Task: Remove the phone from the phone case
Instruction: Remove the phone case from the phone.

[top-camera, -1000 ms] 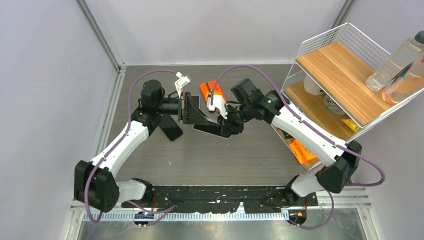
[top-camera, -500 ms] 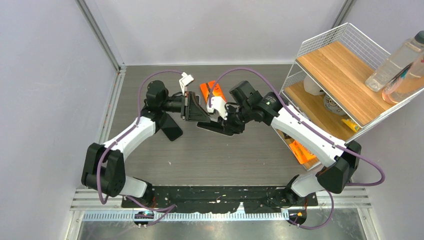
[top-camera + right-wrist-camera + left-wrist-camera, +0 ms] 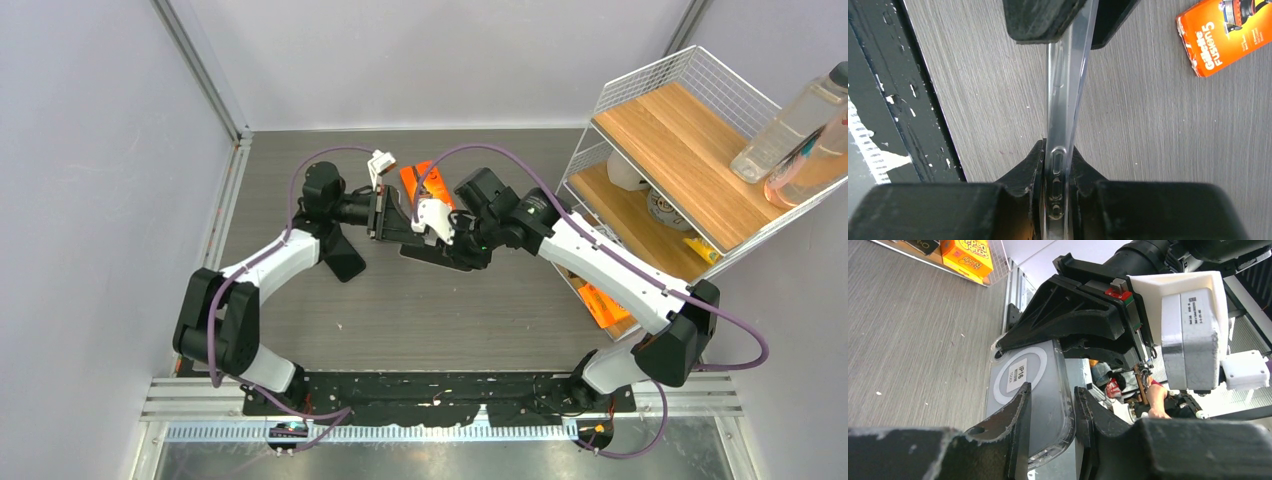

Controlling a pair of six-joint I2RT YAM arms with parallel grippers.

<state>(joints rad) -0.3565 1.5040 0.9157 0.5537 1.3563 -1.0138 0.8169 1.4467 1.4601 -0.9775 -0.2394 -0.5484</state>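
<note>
**Gripping the phone case [image 3: 1020, 377] from both ends**

Both arms meet over the middle of the worktop [image 3: 1148, 150]. The left claw [image 3: 1050, 402] is clamped on one end of the transparent case and the right claw [image 3: 1056, 155] pinches the opposite end, so the case spans the gap between them. A white ring [image 3: 1013, 371] and a small label show on its back. Whether anything sits inside it cannot be told. An orange razor pack [image 3: 1230, 32] lies on the worktop nearby.
</note>
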